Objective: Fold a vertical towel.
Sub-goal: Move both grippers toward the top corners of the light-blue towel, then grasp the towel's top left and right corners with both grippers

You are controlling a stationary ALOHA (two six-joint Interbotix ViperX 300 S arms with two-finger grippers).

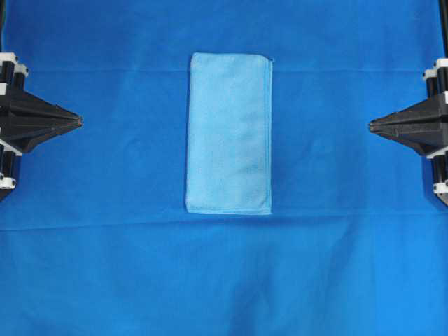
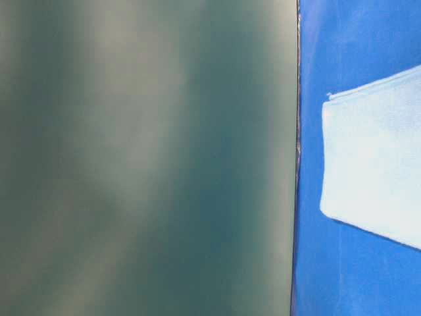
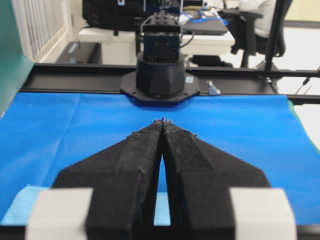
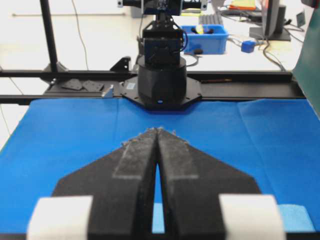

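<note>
The towel (image 1: 229, 133) is a pale sky-blue rectangle lying flat with its long side running up and down the overhead view, in the middle of the table. In the table-level view the towel (image 2: 375, 171) shows at the right. My left gripper (image 1: 78, 122) is shut and empty at the left edge, well apart from the towel. At the right edge my right gripper (image 1: 372, 126) is also shut and empty, tips pointing at the towel. In the left wrist view the left gripper (image 3: 162, 121) has its tips touching; a strip of towel (image 3: 15, 212) shows below. The right gripper (image 4: 158, 130) looks the same, with towel (image 4: 297, 217) at the corner.
A dark royal-blue cloth (image 1: 105, 266) covers the whole table. A blurred green panel (image 2: 145, 158) fills the left of the table-level view. Each wrist view faces the opposite arm's black base (image 3: 160, 75), (image 4: 162, 82) beyond the cloth's far edge, with desks and chairs behind.
</note>
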